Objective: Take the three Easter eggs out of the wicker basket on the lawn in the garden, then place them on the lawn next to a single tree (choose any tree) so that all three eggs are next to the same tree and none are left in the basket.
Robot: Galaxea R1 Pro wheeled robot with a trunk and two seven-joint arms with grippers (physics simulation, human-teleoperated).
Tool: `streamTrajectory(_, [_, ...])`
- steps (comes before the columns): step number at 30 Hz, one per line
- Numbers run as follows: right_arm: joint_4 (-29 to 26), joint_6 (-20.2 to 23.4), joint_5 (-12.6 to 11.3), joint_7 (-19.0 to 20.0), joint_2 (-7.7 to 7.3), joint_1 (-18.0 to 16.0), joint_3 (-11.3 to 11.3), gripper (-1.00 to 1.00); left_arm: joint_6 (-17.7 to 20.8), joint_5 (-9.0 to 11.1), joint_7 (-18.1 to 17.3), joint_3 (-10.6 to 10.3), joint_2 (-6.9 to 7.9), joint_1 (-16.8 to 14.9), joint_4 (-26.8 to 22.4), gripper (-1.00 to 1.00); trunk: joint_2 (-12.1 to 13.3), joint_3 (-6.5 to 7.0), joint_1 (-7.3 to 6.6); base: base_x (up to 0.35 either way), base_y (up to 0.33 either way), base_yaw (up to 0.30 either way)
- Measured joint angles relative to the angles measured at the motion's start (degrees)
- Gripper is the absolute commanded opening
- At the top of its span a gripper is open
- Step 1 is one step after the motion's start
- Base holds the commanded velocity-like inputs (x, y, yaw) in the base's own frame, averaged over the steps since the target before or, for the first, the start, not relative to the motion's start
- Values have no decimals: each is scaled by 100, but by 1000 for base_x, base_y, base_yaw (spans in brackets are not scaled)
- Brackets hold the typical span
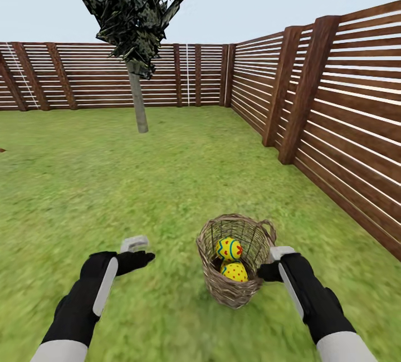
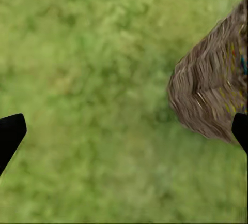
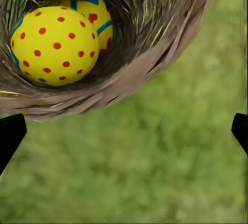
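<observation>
Green grass lawn (image 1: 83, 184) is seen under both wide-apart jaws. The small brown woven wicker basket (image 1: 234, 273), holding yellow dotted Easter eggs (image 3: 54, 45), sits just beside the right gripper (image 1: 267, 270). It could be tipped if bumped.

Easter eggs (image 1: 230, 259) in wicker basket (image 1: 234, 289)

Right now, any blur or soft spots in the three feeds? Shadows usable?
Head view: fence and tree sharp, lawn smeared near the arms, no cast shadows under the wicker basket. Left wrist view: grass and basket wall both soft. Right wrist view: Easter eggs crisp, weave streaky, grass behind blurred. Flat, even light, no glare.
</observation>
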Motion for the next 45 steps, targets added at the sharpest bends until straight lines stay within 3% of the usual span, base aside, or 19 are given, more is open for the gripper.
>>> streamTrajectory(4, [-69, 54, -4, -4, 2, -253, -133, 100, 111, 24, -1, 18, -8, -447, -161, 100, 0, 0, 0, 0, 0, 0])
streamTrajectory(7, [-116, 73, 1, -6, -11, -358, -163, 100, 408, 78, -6, 22, -17, -621, -213, 100, 0, -1, 0, 0, 0, 0])
streamTrajectory(20, [-600, 105, -5, -6, -41, -380, -219, 100, 533, 92, -11, -306, -96, -656, -248, 100, 0, 11, 0, 12, -75, -81])
streamTrajectory(25, [-626, 101, -8, -6, -77, -380, -373, 100, 540, 93, -14, -349, -106, -653, -173, 100, 0, 30, -2, 170, -274, -258])
streamTrajectory(33, [-566, 88, -25, 2, -79, -380, -404, 100, 541, 92, -15, -343, -105, -653, -160, 100, 0, 56, -2, 221, -238, -202])
streamTrajectory(39, [-551, 82, -24, 2, -57, -380, -392, 100, 544, 92, -15, -338, -103, -637, -109, 100, 0, 58, 0, 56, -41, 34])
streamTrajectory(45, [-546, 80, 10, 2, -48, -381, -362, 100, 534, 83, -9, -397, -109, -626, 319, 100, 0, 59, -2, 122, -178, 266])
